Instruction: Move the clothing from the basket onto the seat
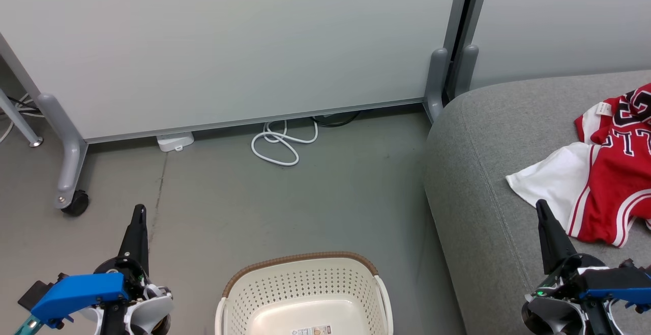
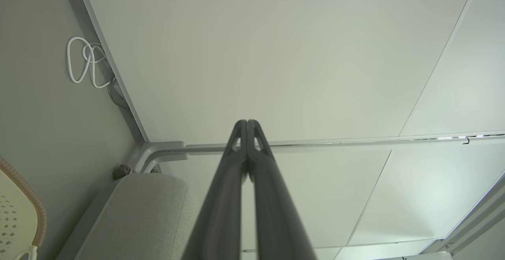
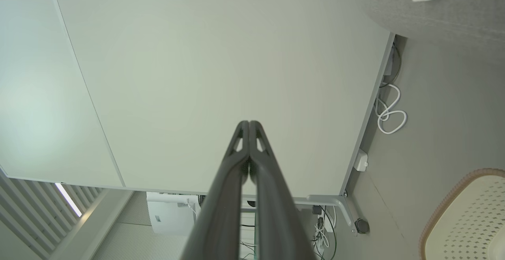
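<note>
Smooth grey floor under pale grey partition panels on castored feet, with a looped white cable at their base. At right, large grey woven-fabric sofa seat, round-edged. Crumpled on it toward the far right: soft red clothing, with black lettering, white-striped trim and a white panel. On the floor, cream perforated plastic basket with brown woven-look rim. Above the floor, left gripper; over the seat, right gripper; both pinched shut, fingers tip to tip.
</note>
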Tool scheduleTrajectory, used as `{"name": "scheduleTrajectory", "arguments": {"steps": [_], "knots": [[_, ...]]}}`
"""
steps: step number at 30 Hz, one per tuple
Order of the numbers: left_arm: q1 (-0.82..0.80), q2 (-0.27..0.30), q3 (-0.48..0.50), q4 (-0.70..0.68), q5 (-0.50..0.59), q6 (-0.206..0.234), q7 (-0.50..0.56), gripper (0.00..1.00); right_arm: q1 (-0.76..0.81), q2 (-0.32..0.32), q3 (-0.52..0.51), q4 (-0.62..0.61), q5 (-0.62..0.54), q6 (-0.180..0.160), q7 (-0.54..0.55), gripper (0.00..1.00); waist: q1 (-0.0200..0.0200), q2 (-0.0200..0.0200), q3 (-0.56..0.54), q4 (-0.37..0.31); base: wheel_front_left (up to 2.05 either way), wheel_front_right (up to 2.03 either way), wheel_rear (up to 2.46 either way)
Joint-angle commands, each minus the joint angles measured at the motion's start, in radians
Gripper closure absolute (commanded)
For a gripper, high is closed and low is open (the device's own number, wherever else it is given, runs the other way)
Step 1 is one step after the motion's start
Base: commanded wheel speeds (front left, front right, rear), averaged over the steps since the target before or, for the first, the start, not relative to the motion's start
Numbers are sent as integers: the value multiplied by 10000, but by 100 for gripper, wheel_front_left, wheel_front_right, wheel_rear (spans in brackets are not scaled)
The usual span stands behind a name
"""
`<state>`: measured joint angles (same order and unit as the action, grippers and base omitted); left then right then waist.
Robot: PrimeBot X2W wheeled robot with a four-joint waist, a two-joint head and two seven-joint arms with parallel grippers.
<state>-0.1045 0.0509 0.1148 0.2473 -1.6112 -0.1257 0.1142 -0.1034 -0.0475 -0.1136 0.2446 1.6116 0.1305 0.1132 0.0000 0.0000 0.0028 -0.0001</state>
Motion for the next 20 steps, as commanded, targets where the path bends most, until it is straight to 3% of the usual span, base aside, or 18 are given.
{"name": "scheduleTrajectory", "arguments": {"steps": [1,20], "knots": [[-115,-17,27,-37,-17,-92,45,100,-121,-51,-21,19,26,4,28,100,0,0,0,1,0,0,0],[-115,-18,28,-36,-16,-92,46,100,-120,-51,-21,19,26,4,28,100,0,0,0,1,0,0,0]]}}
